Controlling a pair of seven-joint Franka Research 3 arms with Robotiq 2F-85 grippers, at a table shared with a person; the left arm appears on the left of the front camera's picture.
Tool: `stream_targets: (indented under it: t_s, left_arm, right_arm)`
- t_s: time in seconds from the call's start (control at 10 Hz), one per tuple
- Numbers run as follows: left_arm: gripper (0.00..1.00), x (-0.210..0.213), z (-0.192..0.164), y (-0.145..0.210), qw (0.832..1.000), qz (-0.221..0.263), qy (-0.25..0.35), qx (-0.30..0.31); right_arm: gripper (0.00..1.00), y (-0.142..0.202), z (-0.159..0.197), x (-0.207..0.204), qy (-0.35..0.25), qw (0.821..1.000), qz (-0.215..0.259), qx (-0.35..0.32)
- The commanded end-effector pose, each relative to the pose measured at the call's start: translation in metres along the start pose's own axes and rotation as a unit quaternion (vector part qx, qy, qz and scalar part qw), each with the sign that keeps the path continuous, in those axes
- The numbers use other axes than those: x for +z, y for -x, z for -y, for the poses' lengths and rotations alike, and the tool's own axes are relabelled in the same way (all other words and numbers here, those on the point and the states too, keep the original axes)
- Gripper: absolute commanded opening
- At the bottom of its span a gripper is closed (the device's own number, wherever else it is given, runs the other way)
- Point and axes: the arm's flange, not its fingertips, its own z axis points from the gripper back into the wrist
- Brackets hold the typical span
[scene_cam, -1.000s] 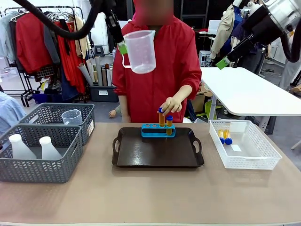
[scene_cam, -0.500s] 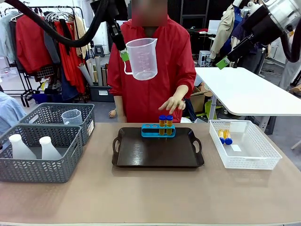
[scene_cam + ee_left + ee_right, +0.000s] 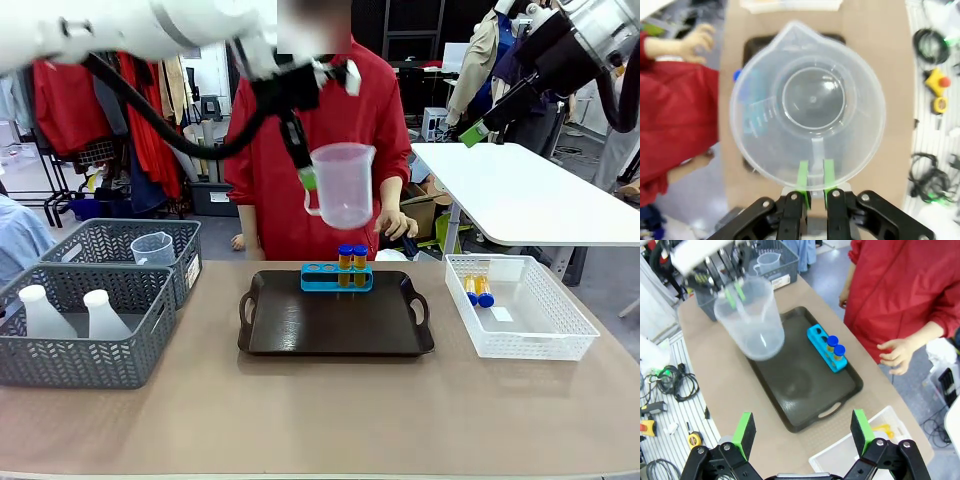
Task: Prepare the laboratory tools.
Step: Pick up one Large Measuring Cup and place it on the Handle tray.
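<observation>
**Left Gripper Holds Measuring Beaker Above Tray**

The green pads [image 3: 803, 175] of the left gripper [image 3: 815, 174] are closed on the handle of the clear measuring beaker [image 3: 807, 105]. The beaker hangs upright, mouth up and empty, in the air above the dark brown tray [image 3: 335, 325].

The right gripper [image 3: 803, 432] is raised high at the right side of the table. Its fingers are spread wide apart and hold nothing.

Two blue-capped tubes [image 3: 352, 262] stand side by side in the right-hand holes of the blue rack [image 3: 322, 278], at the far edge of the tray. Two more tubes [image 3: 477, 290] lie in the white mesh basket [image 3: 520, 335], right of the tray.

Two white conical flasks [image 3: 103, 313] stand in the near grey basket [image 3: 85, 365] at the left. A second beaker [image 3: 152, 248] sits in the far grey basket [image 3: 190, 262].

The person's hand [image 3: 397, 224] is behind the rack, clear of the tubes.
</observation>
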Motion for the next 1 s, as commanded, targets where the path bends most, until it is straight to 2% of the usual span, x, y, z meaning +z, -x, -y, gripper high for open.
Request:
stream_targets:
  t_s: [0.0, 0.3, 0.5, 0.7, 0.9]
  left_arm:
    - [0.0, -0.035, 0.003, -0.004, 1.0, -0.014, 0.005, -0.014]
    - [0.0, -0.094, 0.001, -0.011, 0.999, -0.028, 0.001, -0.031]
    - [0.0, -0.125, -0.011, -0.02, 0.998, -0.037, -0.033, -0.038]
    - [0.0, -0.16, -0.029, -0.03, 0.997, -0.055, -0.028, -0.038]
    - [0.0, -0.176, -0.035, -0.038, 0.997, -0.061, -0.025, -0.042]
  right_arm:
    - [1.0, 0.0, 0.001, 0.001, -0.002, 1.0, 0.003, 0.003]
    - [1.0, 0.0, 0.001, 0.001, -0.002, 1.0, 0.003, 0.003]
    - [1.0, 0.0, 0.001, 0.001, -0.002, 1.0, 0.003, 0.003]
    - [1.0, 0.0, 0.001, 0.001, -0.002, 1.0, 0.003, 0.003]
    - [1.0, 0.0, 0.001, 0.001, -0.002, 1.0, 0.003, 0.003]
